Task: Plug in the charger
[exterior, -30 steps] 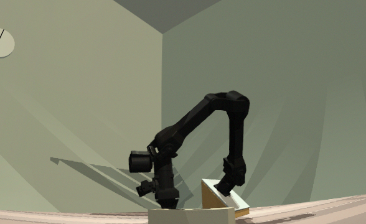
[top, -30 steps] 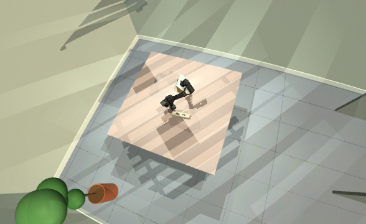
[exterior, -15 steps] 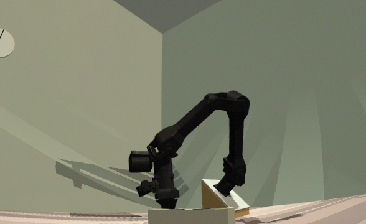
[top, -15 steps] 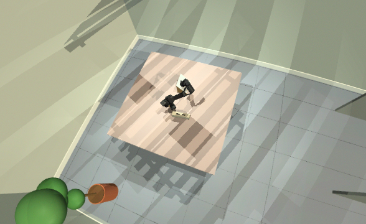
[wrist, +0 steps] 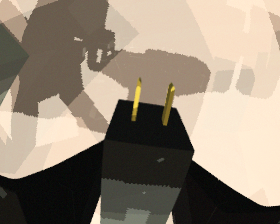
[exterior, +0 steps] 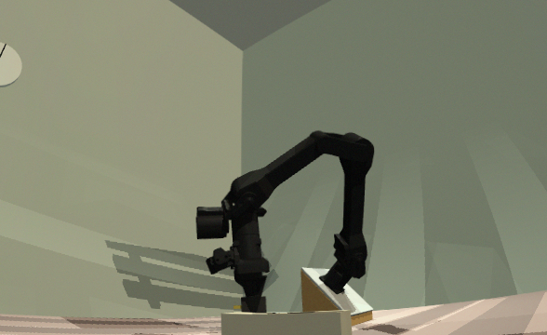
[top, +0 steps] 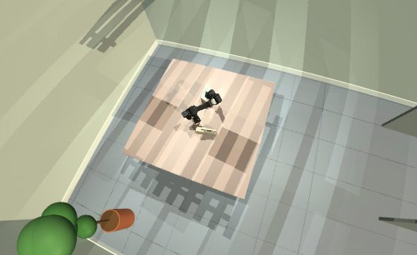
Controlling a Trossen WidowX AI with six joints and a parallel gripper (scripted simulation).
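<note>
The charger (wrist: pixel 148 160) is a dark block with two brass prongs (wrist: pixel 136 102) (wrist: pixel 168 105), which point up and away in the wrist view. My gripper (wrist: pixel 140 152) (exterior: pixel 253 308) is shut on the charger's body, with one black finger on each side. In the exterior view a bit of yellow shows beside the fingertips. The cream power strip (top: pixel 201 131) (exterior: pixel 283 324) lies on the table just beside the gripper; in the exterior view it stands in front of the fingertips and hides what is below them. Its outlets are too small to tell apart.
A wedge-shaped block with a white sloping top (exterior: pixel 359 303) (top: pixel 206 91) is by the arm's base, on the far side from the power strip. A grey-green corner (wrist: pixel 6 57), perhaps the power strip, shows at the wrist view's left edge. Shadows cross the table (top: pixel 180 152).
</note>
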